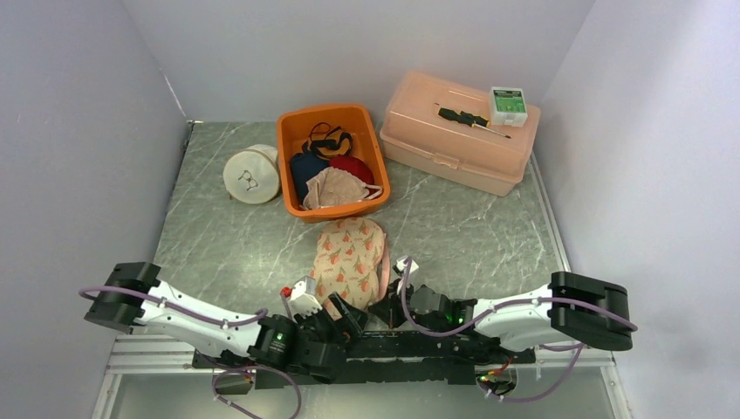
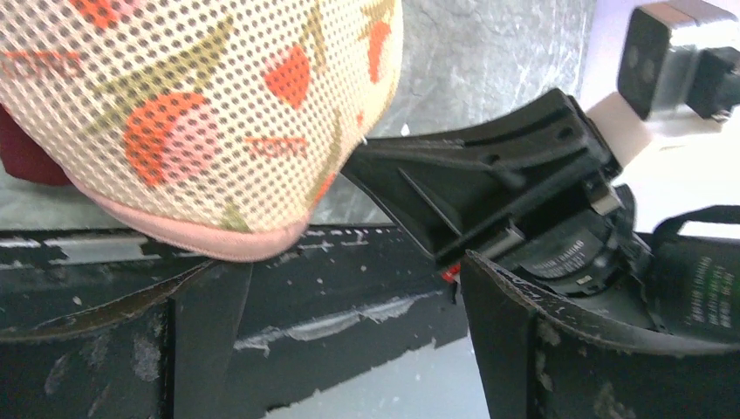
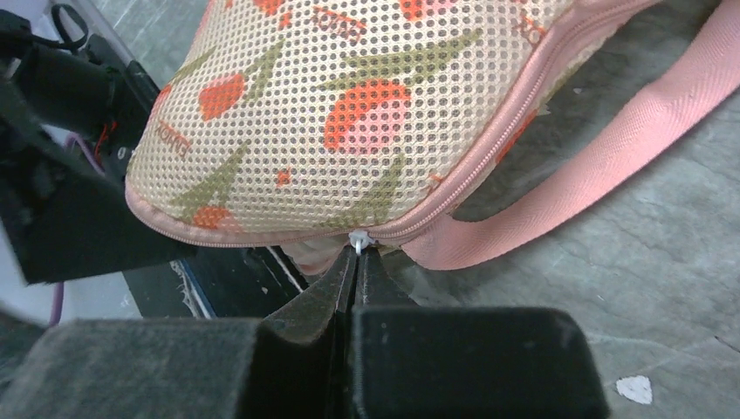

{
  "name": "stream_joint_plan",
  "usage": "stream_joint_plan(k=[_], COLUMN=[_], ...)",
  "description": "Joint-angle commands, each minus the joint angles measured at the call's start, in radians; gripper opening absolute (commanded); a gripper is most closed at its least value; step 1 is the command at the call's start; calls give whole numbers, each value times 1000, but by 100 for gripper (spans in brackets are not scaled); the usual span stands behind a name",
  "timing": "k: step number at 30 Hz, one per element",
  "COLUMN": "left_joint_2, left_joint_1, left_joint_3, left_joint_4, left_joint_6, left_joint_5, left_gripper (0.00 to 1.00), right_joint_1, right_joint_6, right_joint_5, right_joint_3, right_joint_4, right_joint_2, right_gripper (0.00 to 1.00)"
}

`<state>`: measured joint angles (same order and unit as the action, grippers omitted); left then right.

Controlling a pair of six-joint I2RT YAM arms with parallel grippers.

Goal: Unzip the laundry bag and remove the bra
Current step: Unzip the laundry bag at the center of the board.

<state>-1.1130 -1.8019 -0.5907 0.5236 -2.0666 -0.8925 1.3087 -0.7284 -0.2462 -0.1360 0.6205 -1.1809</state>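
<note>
The laundry bag, cream mesh with a red tulip print and pink trim, lies on the marble table in front of both arms. My right gripper is shut on the bag's small white zipper pull at its near rim, where the pink zipper curves away. The left gripper stands open just below the bag's pink edge, with nothing between its fingers. The bra is hidden. A dark red patch shows by the bag's edge; I cannot tell what it is.
The bag's pink strap trails over the table to the right. Behind the bag stands an orange bin of garments, with a white round pouch to its left. A pink case at the back right carries a screwdriver and a small box.
</note>
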Motion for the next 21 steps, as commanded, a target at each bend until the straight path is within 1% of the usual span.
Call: stream_joint_plan(k=[1, 4, 7, 11, 13, 16, 18, 21], left_joint_2=[-13, -46, -91, -128, -143, -137, -89, -14], left_joint_1=[-9, -8, -1, 47, 69, 87, 88, 88], left_joint_3=[65, 67, 68, 98, 102, 122, 122, 37], left_joint_4=[-96, -106, -134, -327, -371, -398, -367, -133], left_joint_6=[-235, -294, -342, -235, -193, -170, -129, -78], left_joint_5=[-120, -159, -168, -106, -76, -71, -73, -62], left_gripper=[95, 95, 95, 95, 95, 95, 95, 95], right_joint_1=[7, 12, 14, 17, 17, 18, 20, 20], right_joint_6=[31, 45, 62, 71, 72, 68, 61, 44], right_joint_5=[57, 84, 110, 119, 120, 101, 77, 21], right_joint_3=[-19, 3, 21, 31, 32, 24, 26, 40], right_joint_4=[129, 150, 176, 186, 190, 160, 121, 59], right_joint_2=[-5, 11, 24, 23, 17, 21, 38, 92], right_gripper=[0, 0, 0, 0, 0, 0, 0, 0])
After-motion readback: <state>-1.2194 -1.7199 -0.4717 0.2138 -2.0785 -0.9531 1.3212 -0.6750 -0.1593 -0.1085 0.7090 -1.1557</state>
